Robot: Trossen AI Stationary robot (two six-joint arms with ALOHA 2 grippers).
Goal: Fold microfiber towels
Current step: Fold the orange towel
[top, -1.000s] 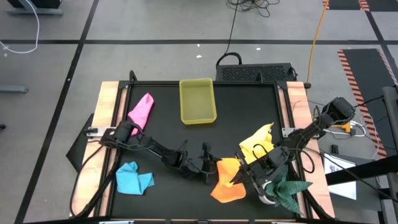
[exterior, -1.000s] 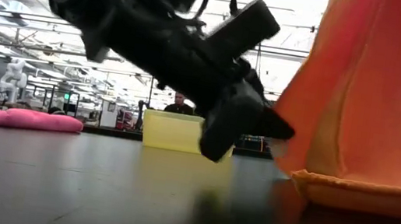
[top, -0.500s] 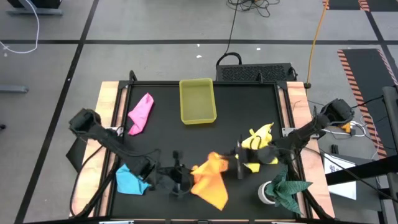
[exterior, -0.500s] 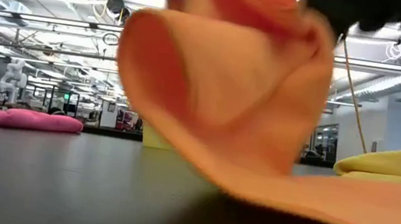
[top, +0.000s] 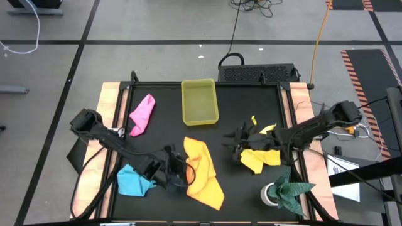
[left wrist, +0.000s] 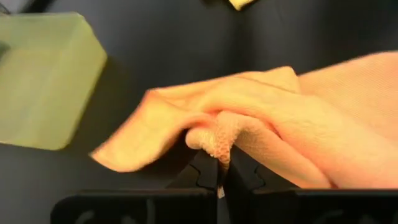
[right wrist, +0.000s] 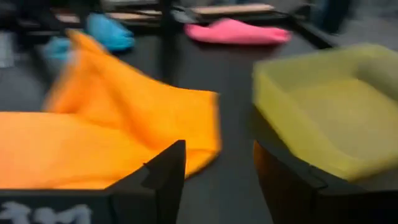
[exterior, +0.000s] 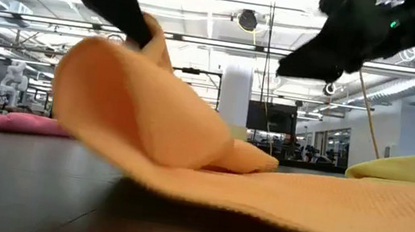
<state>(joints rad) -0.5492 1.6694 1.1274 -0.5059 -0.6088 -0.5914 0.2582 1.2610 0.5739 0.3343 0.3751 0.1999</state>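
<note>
The orange towel (top: 202, 174) lies mostly spread on the black table near its front middle, with its left edge raised. My left gripper (top: 178, 172) is shut on that edge. My right gripper (top: 231, 145) hangs open to the right of the orange towel and beside the crumpled yellow towel (top: 260, 156), touching nothing. In the right wrist view its fingers (right wrist: 163, 168) stand apart with bare table between them. The pink towel (top: 142, 113) lies at the far left. The light blue towel (top: 133, 181) lies bunched at the near left. My left gripper pinches a bunched fold (left wrist: 217, 138) at the orange towel's left edge between its two fingers. The fingers slant down from the table's left. The held part (exterior: 116, 71) is lifted and arches over, while the rest of the towel (exterior: 325, 206) lies on the table.
A translucent yellow tray (top: 200, 102) stands at the far middle. A green plant in a white pot sits at the near right corner. Wooden rails (top: 113, 107) run along the table's left and right sides. Bare black table shows between the tray and the orange towel.
My left gripper has pulled the orange towel from the near right toward the table's left and raised its edge. The towel now lies spread at the near middle. My right gripper has let go of the towel and drawn off toward the far edge.
</note>
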